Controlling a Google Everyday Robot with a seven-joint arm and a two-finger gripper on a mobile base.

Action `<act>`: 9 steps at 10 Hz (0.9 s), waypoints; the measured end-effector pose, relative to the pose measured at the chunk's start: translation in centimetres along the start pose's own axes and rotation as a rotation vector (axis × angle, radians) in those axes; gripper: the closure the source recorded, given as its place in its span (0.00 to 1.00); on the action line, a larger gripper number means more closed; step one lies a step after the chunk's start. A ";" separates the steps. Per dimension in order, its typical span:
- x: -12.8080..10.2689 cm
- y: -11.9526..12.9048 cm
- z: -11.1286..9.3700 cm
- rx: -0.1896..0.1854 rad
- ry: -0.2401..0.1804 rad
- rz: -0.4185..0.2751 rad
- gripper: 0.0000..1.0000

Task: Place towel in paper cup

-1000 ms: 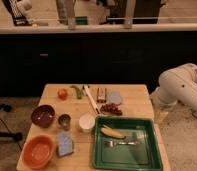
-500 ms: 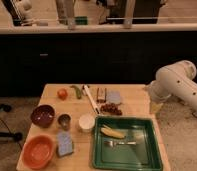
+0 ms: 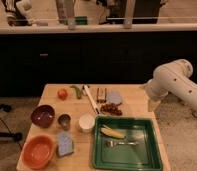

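Observation:
The towel, a small pale grey-blue square, lies flat at the back of the wooden table, beside a brown bar. The paper cup, short and white, stands upright near the table's middle, just left of the green tray. My white arm reaches in from the right, and the gripper hangs down at the table's right edge, to the right of the towel and apart from it. Nothing shows in the gripper.
A green tray holds a banana and a fork. A small metal cup, purple bowl, orange bowl and brighter blue cloth sit left. A tomato, a white stick and grapes lie near the towel.
The arm has swung left, bringing the gripper to the table's right edge. The things on the table have not moved.

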 end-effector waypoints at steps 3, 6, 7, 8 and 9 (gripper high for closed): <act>-0.3 -0.2 0.1 0.000 -0.002 -0.006 0.20; -0.6 -1.6 1.1 0.059 -0.016 -0.111 0.20; -1.2 -3.1 2.0 0.101 -0.041 -0.186 0.20; -1.5 -4.1 2.8 0.130 -0.061 -0.242 0.20; -1.5 -4.7 3.6 0.145 -0.079 -0.276 0.20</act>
